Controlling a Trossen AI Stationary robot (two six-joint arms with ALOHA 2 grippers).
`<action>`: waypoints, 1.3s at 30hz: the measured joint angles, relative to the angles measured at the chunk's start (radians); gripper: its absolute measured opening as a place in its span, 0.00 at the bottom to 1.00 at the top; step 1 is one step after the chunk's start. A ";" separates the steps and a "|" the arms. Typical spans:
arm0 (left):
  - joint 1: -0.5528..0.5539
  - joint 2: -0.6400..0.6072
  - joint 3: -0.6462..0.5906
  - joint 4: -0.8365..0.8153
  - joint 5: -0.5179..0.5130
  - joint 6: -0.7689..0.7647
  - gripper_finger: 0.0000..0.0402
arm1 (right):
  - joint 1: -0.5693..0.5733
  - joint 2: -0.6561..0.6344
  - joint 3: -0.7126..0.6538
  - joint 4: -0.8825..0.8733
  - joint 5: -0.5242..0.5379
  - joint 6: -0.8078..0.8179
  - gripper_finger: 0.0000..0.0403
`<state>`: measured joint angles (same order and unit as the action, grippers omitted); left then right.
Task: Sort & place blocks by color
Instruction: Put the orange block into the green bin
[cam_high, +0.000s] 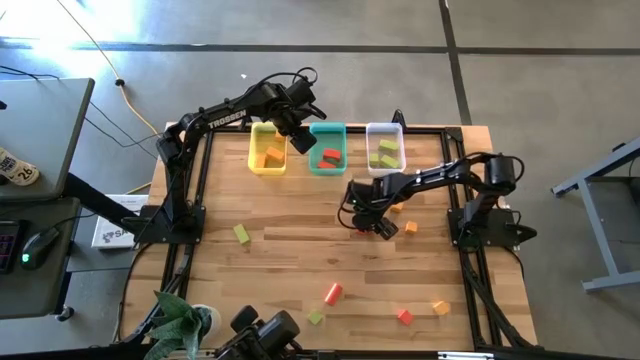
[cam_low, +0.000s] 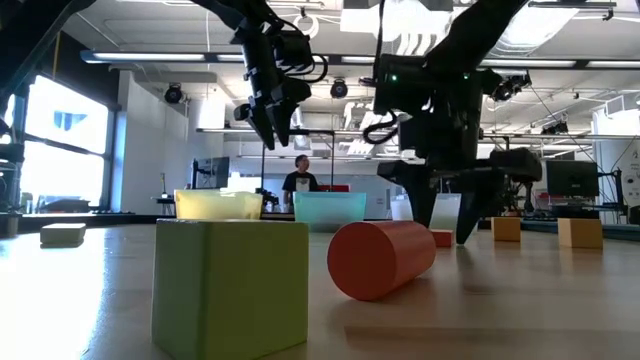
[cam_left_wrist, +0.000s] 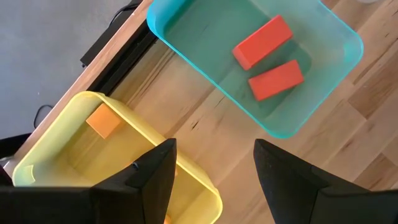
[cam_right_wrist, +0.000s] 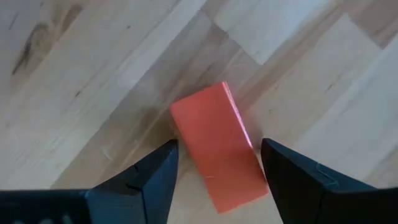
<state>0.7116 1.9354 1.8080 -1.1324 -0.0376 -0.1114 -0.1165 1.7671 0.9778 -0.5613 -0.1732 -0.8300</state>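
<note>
A red block lies flat on the wooden table, right of centre. My right gripper points down over it, open, with one finger on either side of the block; I see no touch. In the low view the same gripper stands just above the tabletop around the block. My left gripper hangs open and empty, high above the gap between the yellow bin and the teal bin. The teal bin holds two red blocks; an orange block lies in the yellow bin.
A clear bin with green blocks stands right of the teal bin at the far edge. Loose blocks lie about: two orange ones beside my right gripper, a green one at the left, a red cylinder and others near the front edge.
</note>
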 joint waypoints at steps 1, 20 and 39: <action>0.000 0.000 0.000 0.000 0.000 0.002 0.50 | 0.000 0.006 0.002 0.001 0.001 0.002 0.54; 0.000 0.000 0.000 0.000 0.000 0.038 0.50 | -0.010 0.000 0.002 0.026 -0.001 0.365 0.23; -0.009 0.000 0.000 0.008 0.001 0.142 0.50 | -0.192 -0.054 0.112 0.367 0.182 0.895 0.23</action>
<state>0.7029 1.9354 1.8080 -1.1244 -0.0368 0.0307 -0.3089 1.7130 1.0897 -0.1940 0.0084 0.0647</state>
